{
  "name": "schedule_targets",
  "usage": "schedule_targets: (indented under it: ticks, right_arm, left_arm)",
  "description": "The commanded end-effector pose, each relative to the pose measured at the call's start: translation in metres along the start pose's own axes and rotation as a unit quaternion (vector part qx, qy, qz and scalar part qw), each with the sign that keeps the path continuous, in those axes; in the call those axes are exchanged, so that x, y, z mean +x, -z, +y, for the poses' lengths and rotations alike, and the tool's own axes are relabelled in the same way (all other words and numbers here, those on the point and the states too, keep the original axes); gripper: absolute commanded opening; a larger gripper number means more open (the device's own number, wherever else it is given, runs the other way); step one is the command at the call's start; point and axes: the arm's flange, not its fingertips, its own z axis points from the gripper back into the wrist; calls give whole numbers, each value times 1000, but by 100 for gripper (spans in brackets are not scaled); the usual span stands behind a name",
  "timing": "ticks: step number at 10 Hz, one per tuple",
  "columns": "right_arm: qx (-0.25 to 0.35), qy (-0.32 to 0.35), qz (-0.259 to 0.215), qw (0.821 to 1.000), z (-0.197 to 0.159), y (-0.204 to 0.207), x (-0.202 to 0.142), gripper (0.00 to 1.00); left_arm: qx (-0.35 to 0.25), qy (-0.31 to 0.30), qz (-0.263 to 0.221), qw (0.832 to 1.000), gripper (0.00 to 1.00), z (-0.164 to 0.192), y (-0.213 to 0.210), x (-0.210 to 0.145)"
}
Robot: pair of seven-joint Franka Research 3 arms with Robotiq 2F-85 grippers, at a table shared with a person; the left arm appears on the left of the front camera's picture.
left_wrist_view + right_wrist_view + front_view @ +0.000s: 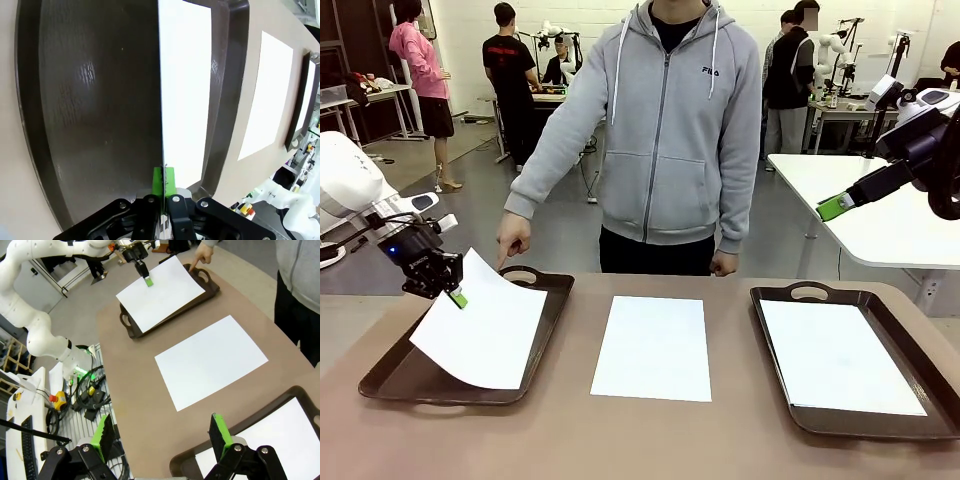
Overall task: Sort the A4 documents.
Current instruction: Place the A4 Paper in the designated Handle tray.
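Front view: fixed, at the robot's edge of the surface (570,440), facing across it toward the person (670,130) at the far side; mid range, taking in left tray (400,375), centre sheet (653,347) and right tray (870,424). Left wrist view: rolled sideways, very near, sighting along the left claw (163,181) into the left tray, the gripped sheet (182,90) at a glancing angle. Right wrist view: raised, well back, looking down past the right claw (162,435) over the whole surface toward the left arm (30,315). Shared by all three: left tray, centre sheet, right tray.
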Motion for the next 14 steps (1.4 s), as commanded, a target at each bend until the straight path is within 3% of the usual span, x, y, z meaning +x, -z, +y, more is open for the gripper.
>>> schedule_targets:
  ticks: [1,8,12,13,14]
  right_arm:
    - [4,-4,-3,1000,0,1,1,99]
    - [4,-4,-3,1000,0,1,1,99]
    - [4,-4,-3,1000,0,1,1,99]
    - [4,-4,-3,1000,0,1,1,99]
    - [4,-4,-3,1000,0,1,1,99]
  left_arm:
    - [25,10,1,1000,1,-2,5,10]
    - [75,40,-8,996,1,4,30,34]
    - [94,53,18,994,1,5,37,39]
    - [91,52,24,994,19,5,37,40]
    - [96,58,30,993,19,5,36,41]
